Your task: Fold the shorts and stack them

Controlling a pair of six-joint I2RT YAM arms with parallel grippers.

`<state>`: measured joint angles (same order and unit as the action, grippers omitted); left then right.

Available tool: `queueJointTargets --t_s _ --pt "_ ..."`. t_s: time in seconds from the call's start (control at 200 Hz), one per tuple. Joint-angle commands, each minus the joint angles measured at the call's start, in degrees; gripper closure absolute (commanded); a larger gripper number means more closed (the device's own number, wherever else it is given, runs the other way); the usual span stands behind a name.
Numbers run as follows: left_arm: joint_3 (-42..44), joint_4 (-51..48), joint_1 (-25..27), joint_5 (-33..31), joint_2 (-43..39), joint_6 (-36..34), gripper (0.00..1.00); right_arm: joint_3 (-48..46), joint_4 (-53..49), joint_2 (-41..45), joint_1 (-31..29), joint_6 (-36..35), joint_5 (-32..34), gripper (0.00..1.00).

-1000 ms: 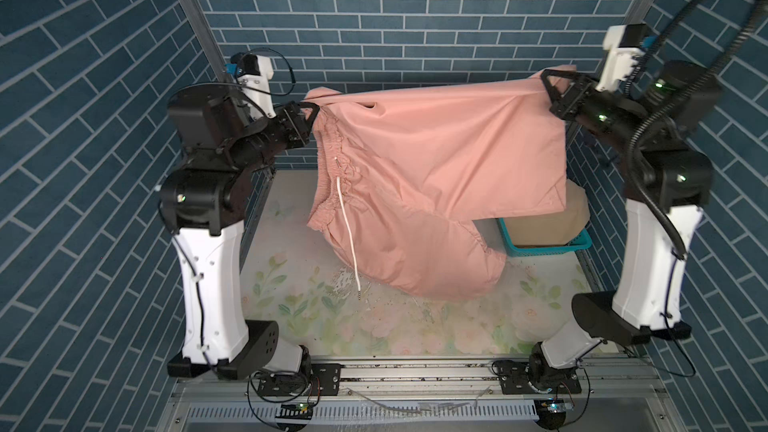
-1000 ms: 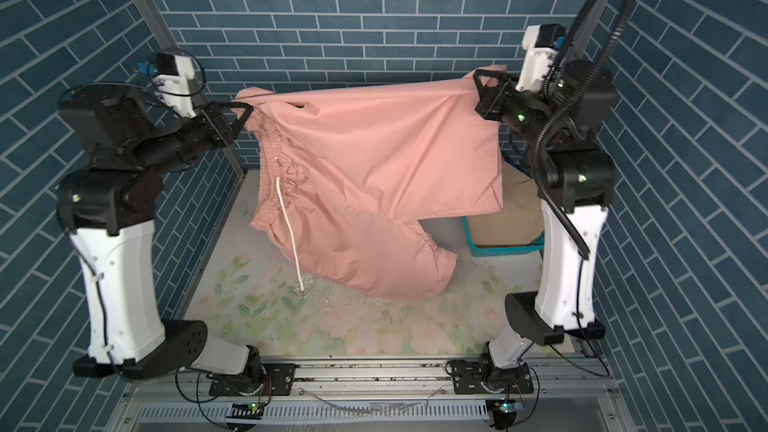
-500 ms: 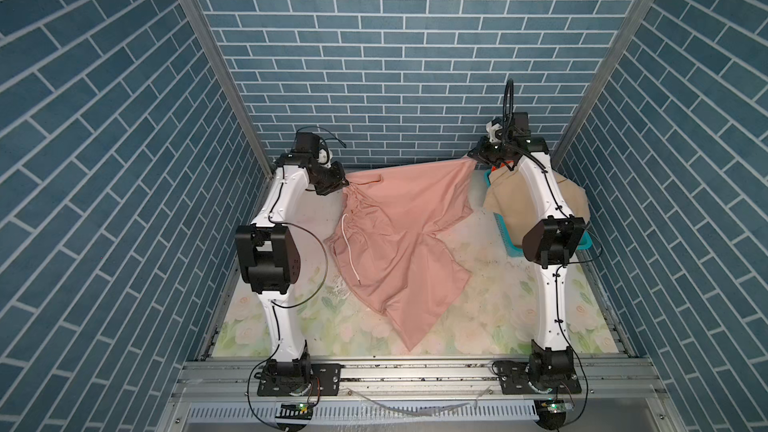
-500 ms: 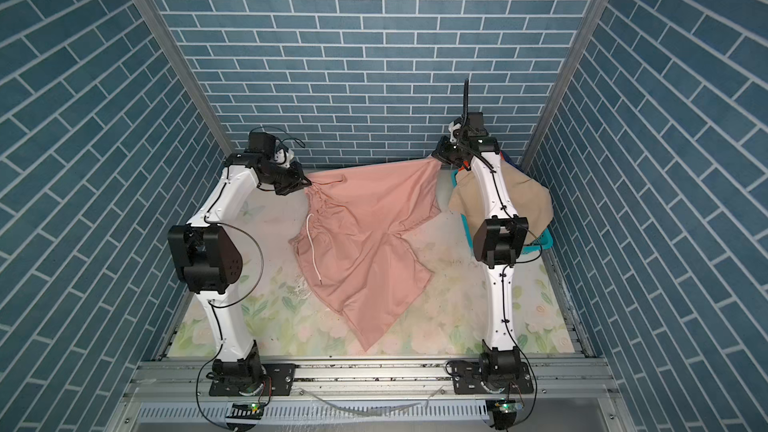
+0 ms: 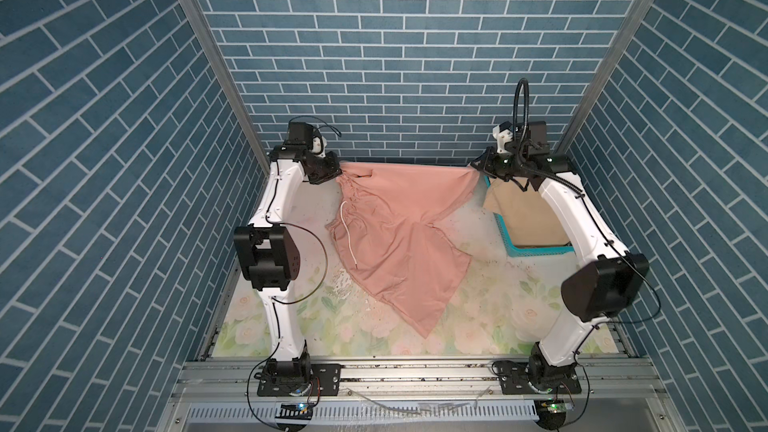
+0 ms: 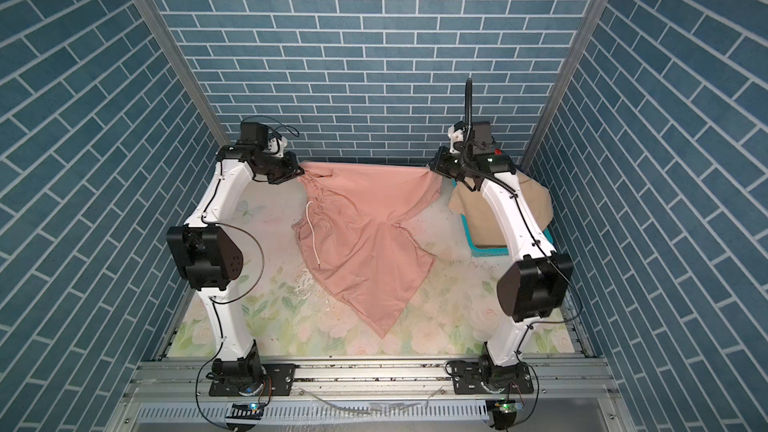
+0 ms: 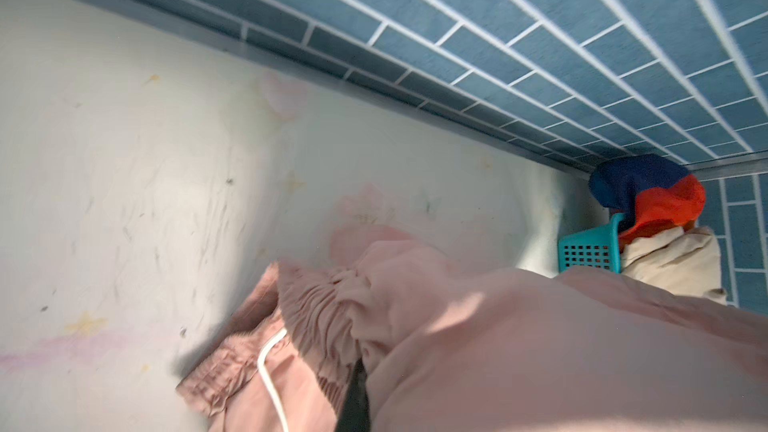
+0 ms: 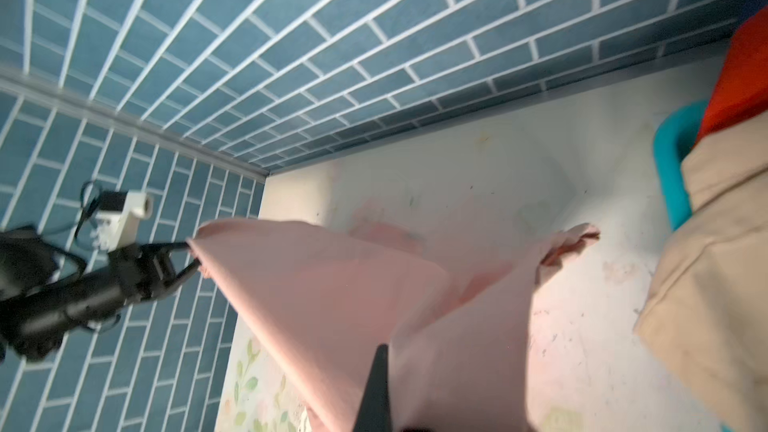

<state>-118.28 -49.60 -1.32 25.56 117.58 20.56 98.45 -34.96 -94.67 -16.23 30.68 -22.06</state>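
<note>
both arms reach toward the back wall; left gripper (image 5: pixel 337 169) and right gripper (image 5: pixel 477 167) each pinch the pink shorts (image 5: pixel 399 238), top edge stretched between them, rest trailing on the table (image 5: pixel 478 317).

Shorts: three in all — one pink pair (image 5: pixel 399 238), one beige pair (image 5: pixel 524 214), one blue-and-orange pair (image 7: pixel 648 197), this last showing mainly in wrist views. Teal basket (image 5: pixel 540 252): one. White drawstring (image 5: pixel 348 234): one visible. Robot arms: two — left arm (image 5: pixel 276 193), right arm (image 5: pixel 577 218). Grippers: two, left gripper (image 5: pixel 338 168) and right gripper (image 5: pixel 476 165). Black base plates: two, left plate (image 5: pixel 328 380), right plate (image 5: pixel 508 380). Brick-pattern walls: three, back wall (image 5: pixel 395 56), left wall (image 5: pixel 104 160), right wall (image 5: pixel 685 160). Floral table mat (image 5: pixel 478 317): one.
</note>
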Motion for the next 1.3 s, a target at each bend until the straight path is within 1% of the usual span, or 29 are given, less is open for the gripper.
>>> queueJointTargets --t_s 0.0,0.105,0.18,0.24,0.285,0.335,0.375,0.445,0.565,0.58,0.645,0.725,0.825,0.89,0.955,1.04,1.16,1.21,1.295 --pt "5.15 -0.38 -9.83 -9.82 -3.76 1.23 1.00 -16.30 5.73 7.35 -3.27 2.96 10.17 1.00" --pt "10.48 1.85 -10.45 -9.77 -6.85 0.67 1.00 -29.67 8.93 13.42 -9.97 7.28 13.72 1.00" --pt "15.68 3.59 -10.45 -9.17 -8.67 0.63 0.92 -38.69 12.95 16.58 -14.69 12.00 15.72 1.00" --pt "20.20 5.14 -10.43 -8.49 -9.70 1.05 0.91 -45.06 16.91 17.67 -18.33 16.36 16.40 1.00" --pt "24.27 7.10 -10.41 -7.57 -10.44 1.81 0.89 -48.92 19.41 17.16 -21.04 18.76 16.69 1.00" --pt "28.97 9.51 -10.45 -6.52 -11.26 2.89 0.86 -52.03 21.52 15.90 -23.89 21.15 16.70 1.00" --pt "32.19 11.35 -10.45 -5.69 -11.78 3.49 0.86 -53.99 23.23 14.86 -25.95 22.59 18.30 1.00" --pt "36.61 13.41 -10.45 -5.35 -12.46 4.31 0.86 -56.96 27.17 12.77 -28.36 25.22 17.67 1.00" --pt "39.95 14.43 -10.44 -4.05 -12.81 5.41 0.85 -59.45 31.50 8.48 -30.97 28.04 17.41 1.00" --pt "40.29 14.46 -10.45 -4.09 -12.81 5.41 0.84 -59.64 31.83 7.94 -31.17 28.23 15.88 1.00" --pt "41.27 14.28 -10.41 -4.77 -12.81 5.18 0.84 -60.86 33.50 5.49 -31.79 28.96 15.07 1.00" --pt "42.20 14.20 -10.41 -3.59 -12.53 5.19 0.84 -62.42 34.02 3.50 -31.63 29.18 15.22 1.00" --pt "43.60 14.44 -10.45 -2.91 -12.72 5.40 0.84 -63.70 32.84 3.07 -31.13 28.30 16.44 1.00" --pt "44.30 14.57 -10.35 -2.19 -12.90 5.57 0.84 -64.54 32.27 3.09 -30.10 27.51 16.15 1.00" --pt "44.98 15.27 -10.29 0.03 -13.03 6.43 0.84 -65.11 30.83 2.56 -28.27 25.75 15.74 1.00" --pt "45.89 15.33 -9.81 1.31 -13.74 6.71 0.84 -66.03 28.62 1.73 -23.75 22.60 15.23 1.00" --pt "48.76 16.07 -8.44 2.70 -15.63 7.30 0.84 -65.90 26.15 1.39 -14.32 16.35 14.95 1.00" --pt "49.91 15.94 -7.22 3.05 -16.48 7.23 0.84 -63.37 23.93 0.34 -10.85 12.81 15.27 1.00" --pt "52.11 16.68 -4.57 3.29 -17.79 7.92 0.84 -57.29 20.59 -3.30 -6.96 8.33 15.89 1.00"
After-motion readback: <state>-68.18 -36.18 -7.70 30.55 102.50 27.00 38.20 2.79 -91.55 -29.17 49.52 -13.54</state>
